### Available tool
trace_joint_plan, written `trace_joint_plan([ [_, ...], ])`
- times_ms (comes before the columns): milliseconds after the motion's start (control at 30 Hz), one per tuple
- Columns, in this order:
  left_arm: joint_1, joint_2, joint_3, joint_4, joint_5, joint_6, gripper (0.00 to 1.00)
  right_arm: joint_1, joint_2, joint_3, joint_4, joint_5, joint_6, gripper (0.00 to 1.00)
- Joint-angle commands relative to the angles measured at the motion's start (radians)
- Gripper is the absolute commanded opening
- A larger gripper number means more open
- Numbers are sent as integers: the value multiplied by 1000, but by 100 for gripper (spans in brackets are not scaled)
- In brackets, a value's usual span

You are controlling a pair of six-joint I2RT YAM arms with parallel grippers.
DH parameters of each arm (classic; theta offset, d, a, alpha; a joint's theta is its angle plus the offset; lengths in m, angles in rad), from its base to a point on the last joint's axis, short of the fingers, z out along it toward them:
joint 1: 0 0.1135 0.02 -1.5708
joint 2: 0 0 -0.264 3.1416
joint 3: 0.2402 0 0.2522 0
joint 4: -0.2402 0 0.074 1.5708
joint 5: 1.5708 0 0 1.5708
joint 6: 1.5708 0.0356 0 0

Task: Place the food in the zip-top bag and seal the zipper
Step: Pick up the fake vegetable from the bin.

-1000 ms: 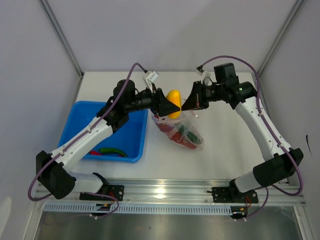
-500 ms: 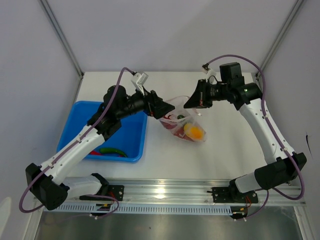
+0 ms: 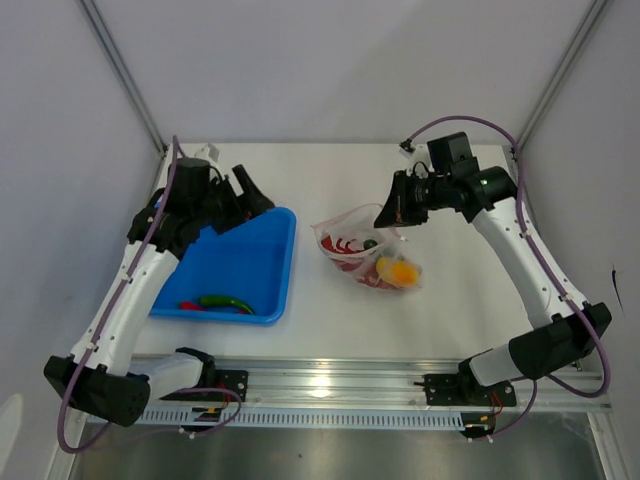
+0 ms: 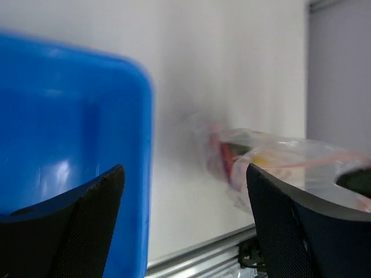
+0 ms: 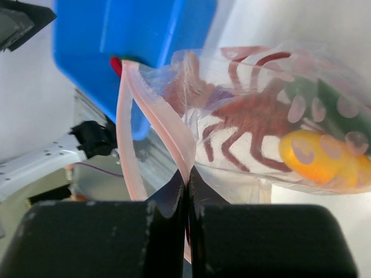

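The yellow fruit (image 3: pixel 393 270) has been dropped into the clear bag (image 3: pixel 345 240) on the bench (image 3: pixel 450 300), its pink rim (image 5: pixel 124 133) clamped by the right pincer (image 3: pixel 388 214). The left pincer (image 3: pixel 258 198), spread and empty, is drawn back over the blue tray (image 3: pixel 240 260), where peppers (image 3: pixel 225 302) remain.

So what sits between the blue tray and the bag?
Nothing: only bare white table separates the blue tray from the zip-top bag, as the top external view shows.

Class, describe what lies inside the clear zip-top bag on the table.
Inside the zip-top bag: a yellow-orange fruit, a red crab-like sea creature and a dark green piece. They overlap behind crinkled plastic, so their exact number and anything underneath are hidden.
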Motion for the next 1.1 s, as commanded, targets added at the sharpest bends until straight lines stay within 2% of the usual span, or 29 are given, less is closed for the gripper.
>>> trace_joint_plan([
  [0,46,-35,22,-438,-242,-170,87,59,18,31,-61,115,-63,0],
  [133,65,-42,-67,-536,-275,-247,90,110,40,15,-60,152,-67,0],
  [233,80,-24,-107,-519,-256,-258,90,131,58,-2,-55,147,-63,0],
  [500,146,33,-328,-390,-227,-219,90,134,126,56,-95,185,-98,0],
  [633,165,68,-354,-366,-255,-209,89,120,153,64,-101,196,-103,0],
  [900,163,233,-281,-416,-307,-186,89,100,237,106,-118,300,-127,0],
  [1067,184,272,-261,-430,-305,-189,89,54,273,168,-130,345,-110,0],
])
